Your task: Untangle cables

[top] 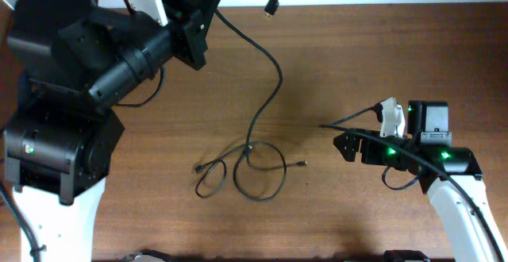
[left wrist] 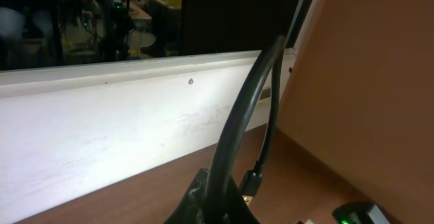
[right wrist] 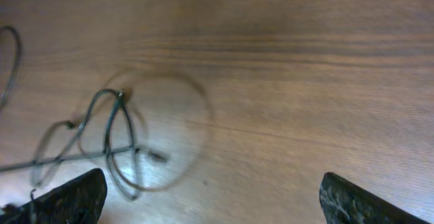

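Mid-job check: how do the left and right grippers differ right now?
The left gripper is shut on a cable; the right gripper is wide open and holds nothing. The left gripper sits by the far edge of the table, its cable trailing to the tangle; the right gripper hovers over bare wood beside that tangle. Both are dark two-finger grippers.

The bulky black left arm [top: 119,63] tops a white base [top: 55,230]. Green lights [top: 390,151] glow behind the black right gripper [top: 340,145].
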